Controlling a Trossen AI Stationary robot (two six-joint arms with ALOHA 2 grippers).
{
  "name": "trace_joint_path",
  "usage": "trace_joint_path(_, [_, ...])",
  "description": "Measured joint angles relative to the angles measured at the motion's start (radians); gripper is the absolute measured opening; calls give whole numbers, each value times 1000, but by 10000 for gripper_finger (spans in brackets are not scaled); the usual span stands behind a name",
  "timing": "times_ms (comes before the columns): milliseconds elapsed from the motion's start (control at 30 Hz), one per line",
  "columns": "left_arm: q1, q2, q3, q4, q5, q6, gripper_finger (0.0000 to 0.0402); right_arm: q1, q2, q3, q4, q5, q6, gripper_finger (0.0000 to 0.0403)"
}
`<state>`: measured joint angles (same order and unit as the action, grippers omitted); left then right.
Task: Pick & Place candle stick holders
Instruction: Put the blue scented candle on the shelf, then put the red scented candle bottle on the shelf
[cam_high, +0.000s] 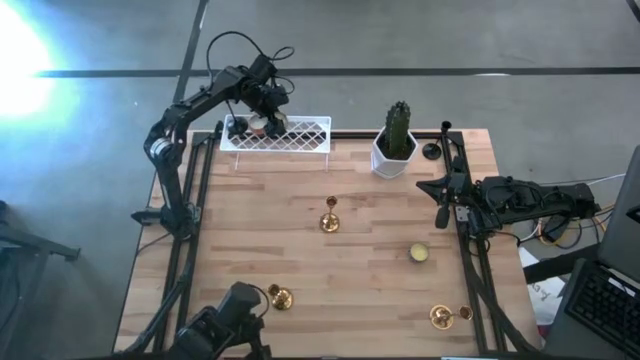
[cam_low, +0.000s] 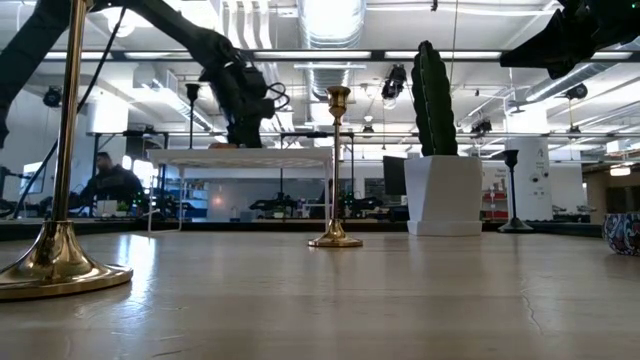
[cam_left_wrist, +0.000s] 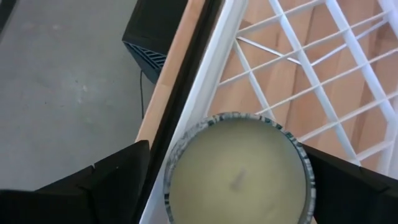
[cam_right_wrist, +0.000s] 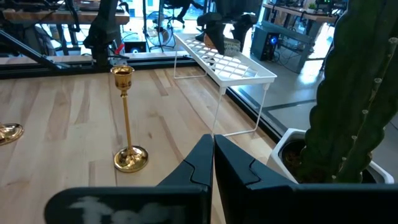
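Item: low round cream-gold candle cup (cam_left_wrist: 239, 171), seated near the middle of white lattice tray (cam_high: 300, 133); left gripper (cam_left_wrist: 227, 177) fingers spread beside it, nothing gripped; lifting askew risks clipping its rim, tipping it

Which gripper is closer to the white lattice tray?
Left. The left gripper hangs over the white lattice tray near its middle; the right gripper waits by the table's right edge.
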<state>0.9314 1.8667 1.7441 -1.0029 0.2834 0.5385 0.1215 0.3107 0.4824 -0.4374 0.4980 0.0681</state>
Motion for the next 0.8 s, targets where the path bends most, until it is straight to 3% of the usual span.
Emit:
trace_joint_path(567, [-35,-2,107,-21,-21,-50,381,0,0,0,0,0,0,8])
trace_joint_path(800, [-73,-3,255,-88,-22,-50,381,0,0,0,0,0,2,8])
